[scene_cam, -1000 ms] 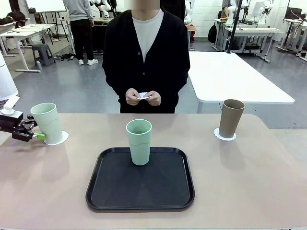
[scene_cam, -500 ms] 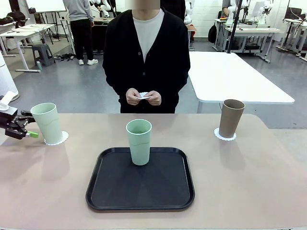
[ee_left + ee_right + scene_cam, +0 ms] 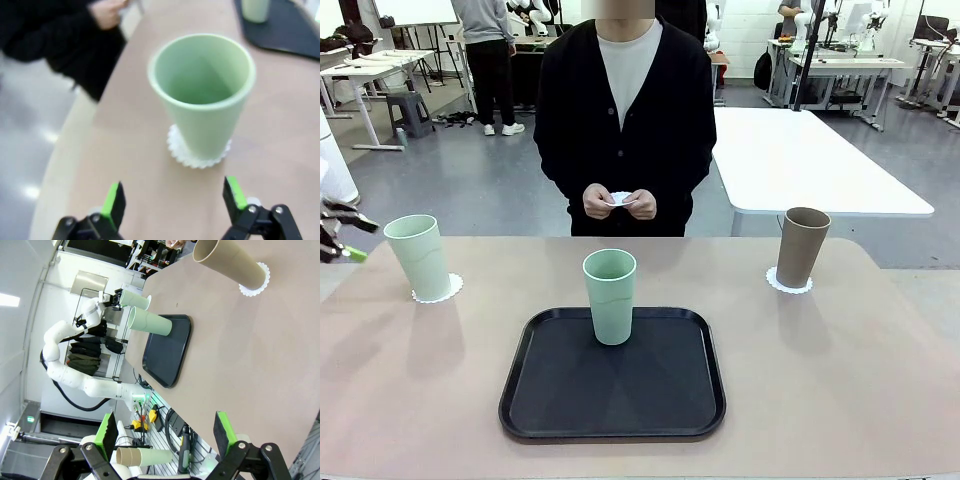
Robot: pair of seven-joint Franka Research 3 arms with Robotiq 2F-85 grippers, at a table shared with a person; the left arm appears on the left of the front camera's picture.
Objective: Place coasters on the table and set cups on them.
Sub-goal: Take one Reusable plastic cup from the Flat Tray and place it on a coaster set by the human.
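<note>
Matte mint cup stands on its scalloped white coaster on your beige worktop; your left tool gapes wide, empty, seemingly clear of it. Your right tool also gapes, empty.

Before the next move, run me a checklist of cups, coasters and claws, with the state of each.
1. left mint cup upright on left coaster: ok.
2. brown cup upright on right coaster: ok.
3. middle mint cup on a coaster: not ok, it stands on the black tray.
4. third coaster on the table: not ok, it is in the person's hands.
5. left claw open, apart from the left mint cup: ok.
6. right claw open and empty: ok.
</note>
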